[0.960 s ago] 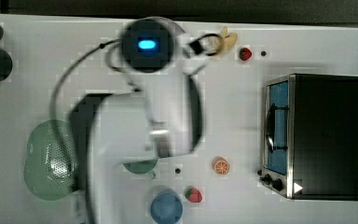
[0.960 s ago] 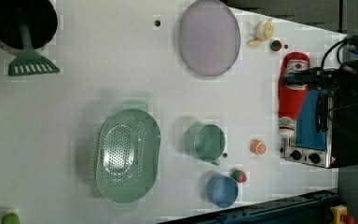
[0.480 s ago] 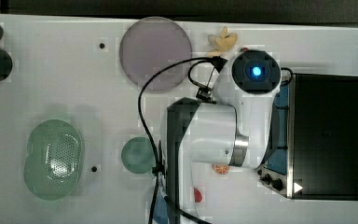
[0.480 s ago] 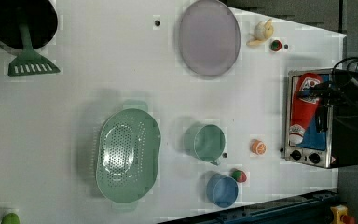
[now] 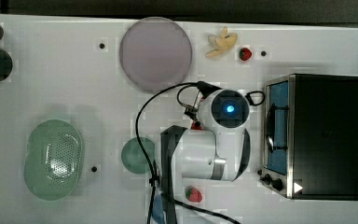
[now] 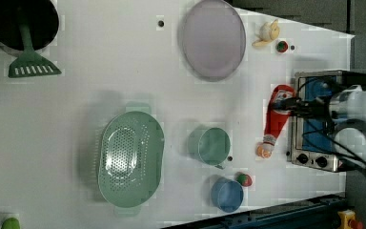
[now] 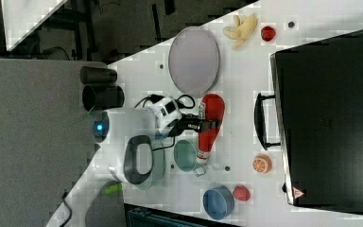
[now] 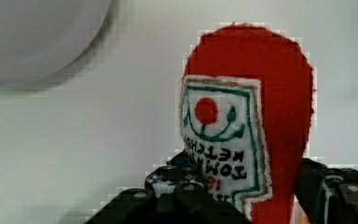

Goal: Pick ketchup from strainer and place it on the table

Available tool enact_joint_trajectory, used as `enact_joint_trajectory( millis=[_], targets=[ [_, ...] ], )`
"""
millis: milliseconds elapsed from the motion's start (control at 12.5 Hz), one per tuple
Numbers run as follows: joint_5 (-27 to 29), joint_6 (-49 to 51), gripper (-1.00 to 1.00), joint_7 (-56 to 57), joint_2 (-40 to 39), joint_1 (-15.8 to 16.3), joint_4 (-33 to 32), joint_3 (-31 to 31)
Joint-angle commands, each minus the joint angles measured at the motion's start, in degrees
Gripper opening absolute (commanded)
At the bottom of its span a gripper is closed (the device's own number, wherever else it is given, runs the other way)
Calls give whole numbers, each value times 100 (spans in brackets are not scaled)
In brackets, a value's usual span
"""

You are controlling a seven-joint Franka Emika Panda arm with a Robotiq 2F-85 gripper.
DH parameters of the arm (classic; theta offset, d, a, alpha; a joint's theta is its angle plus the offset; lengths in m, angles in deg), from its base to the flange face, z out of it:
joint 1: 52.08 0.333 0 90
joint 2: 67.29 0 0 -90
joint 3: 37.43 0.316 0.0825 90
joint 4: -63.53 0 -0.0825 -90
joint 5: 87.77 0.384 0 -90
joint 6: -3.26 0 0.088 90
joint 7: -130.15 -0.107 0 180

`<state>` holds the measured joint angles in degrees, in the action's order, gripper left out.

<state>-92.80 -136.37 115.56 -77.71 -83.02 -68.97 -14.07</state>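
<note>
the gripper is closed on the ketchup, its fingers clamping the red body about midway, so the bottle is out of the strainer and well apart from it. in the left view the bottle hangs over the table just beside the toaster oven, between the lilac plate and the orange slice, its long axis pointing cap-first towards that slice. whether the cap already touches the table i cannot tell; i judge the coming move turns on lowering the bottle onto the bare table below it.
</note>
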Motion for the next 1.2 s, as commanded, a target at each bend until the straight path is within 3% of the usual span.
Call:
enact_joint_trajectory(
  millis=[80,480,800,1200],
  targets=[
    [26,-339,13,198,-405,179,60,97],
    [12,-531,19,192,-1077,173,59,8],
    [11,-495,100,185,-1047,172,94,-15],
    [24,18,100,156,-115,181,777,131]
  ],
)
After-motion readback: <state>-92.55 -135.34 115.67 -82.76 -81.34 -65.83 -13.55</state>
